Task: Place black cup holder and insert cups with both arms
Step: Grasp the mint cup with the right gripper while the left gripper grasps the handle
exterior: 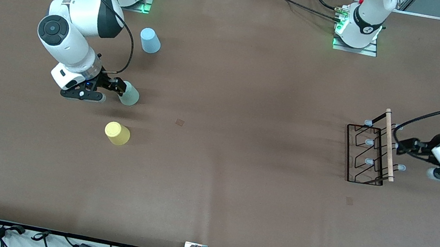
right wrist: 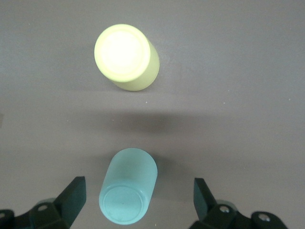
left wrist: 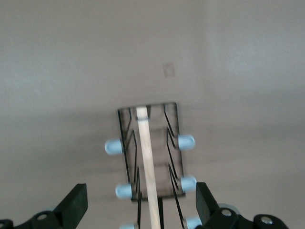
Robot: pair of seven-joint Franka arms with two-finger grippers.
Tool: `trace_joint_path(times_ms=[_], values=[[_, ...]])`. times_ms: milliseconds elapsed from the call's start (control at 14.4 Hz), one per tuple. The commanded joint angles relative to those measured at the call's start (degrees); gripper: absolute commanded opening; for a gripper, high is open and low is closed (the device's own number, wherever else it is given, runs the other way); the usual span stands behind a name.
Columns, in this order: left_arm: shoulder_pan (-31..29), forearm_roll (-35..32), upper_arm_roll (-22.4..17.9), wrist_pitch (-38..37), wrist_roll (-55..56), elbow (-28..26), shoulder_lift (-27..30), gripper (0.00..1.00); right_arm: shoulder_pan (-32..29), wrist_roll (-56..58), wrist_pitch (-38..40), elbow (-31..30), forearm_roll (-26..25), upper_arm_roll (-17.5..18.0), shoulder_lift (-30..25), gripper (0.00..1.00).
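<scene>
- You are at the approach step on both sides: nothing is gripped yet, and none of the cups is on the rack.
- Your left end effector (exterior: 408,144) sits spread wide beside the black cup holder (exterior: 369,156), which stands on the table (exterior: 241,100) toward the left arm's end. In the left wrist view the fingers (left wrist: 76,202) flank the wooden rod (left wrist: 147,157) without touching it.
- The holder's long axis follows that rod: it runs from the robots' side toward the front camera. The pale-blue-tipped prongs (left wrist: 186,142) stick out to both sides of it, toward either end of the table.
- Your right end effector (exterior: 119,86) is also spread, still above the mint cup (exterior: 129,94) toward the right arm's end. The right wrist view shows that cup (right wrist: 127,191) between the open fingers, mouth down on the table, base up.
- The yellow cup (exterior: 117,133) stands nearer the front camera, the blue cup (exterior: 150,40) farther from it; both are mouth down too and apart from the mint one.
- Next, I judge, you need to ease the left fingers in around the rod and close squarely, then carry the holder toward the middle of the table.
- On the right, close across the mint cup's tapered wall, gently; thin plastic may squash or slip.
</scene>
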State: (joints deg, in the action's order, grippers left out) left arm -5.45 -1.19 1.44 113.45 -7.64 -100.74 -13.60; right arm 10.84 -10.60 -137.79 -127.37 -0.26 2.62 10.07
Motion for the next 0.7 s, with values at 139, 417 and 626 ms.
trace_joint_path(times_ms=[139,417,626], values=[[-1.23,-1.44,0.23,12.48,0.35,-9.64,1.3,1.0,1.73,-0.38,-2.39,-0.95,0.7,-0.34,1.35,1.0],[-1.41,-1.44,0.32,16.98,1.84,-13.43,0.33,1.0,2.87,-2.5,-3.79,-1.21,0.7,-0.34,2.84,1.0],[-1.41,-1.44,0.32,18.2,2.37,-14.92,0.15,1.0,3.49,-4.76,-5.55,-1.66,0.7,-0.34,4.33,1.0]])
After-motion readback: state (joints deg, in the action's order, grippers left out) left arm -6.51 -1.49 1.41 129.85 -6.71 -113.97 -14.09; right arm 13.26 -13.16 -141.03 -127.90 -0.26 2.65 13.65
